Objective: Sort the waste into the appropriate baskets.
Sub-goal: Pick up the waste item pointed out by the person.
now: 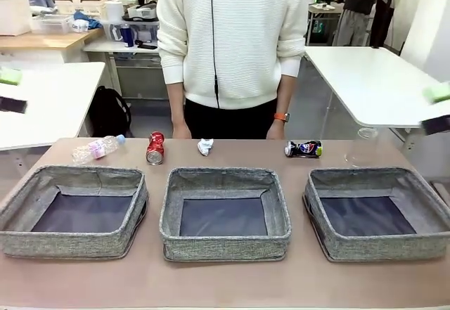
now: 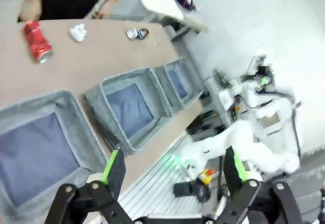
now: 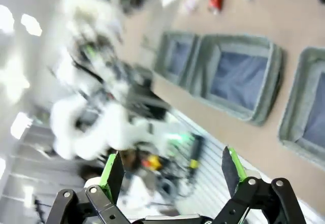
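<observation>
Along the table's far side lie a clear bottle, a red crushed can, a white paper wad, a dark can and crumpled clear plastic. Three grey baskets stand in a row nearer me, with nothing in them. My left gripper is open and high above the left basket, holding nothing. My right gripper is open too, high off the table's near edge. The red can and wad also appear far off.
A person in a white sweater stands at the far edge, with both hands hanging just behind the table. White tables stand at both sides behind. A bare strip of tabletop runs in front of the baskets.
</observation>
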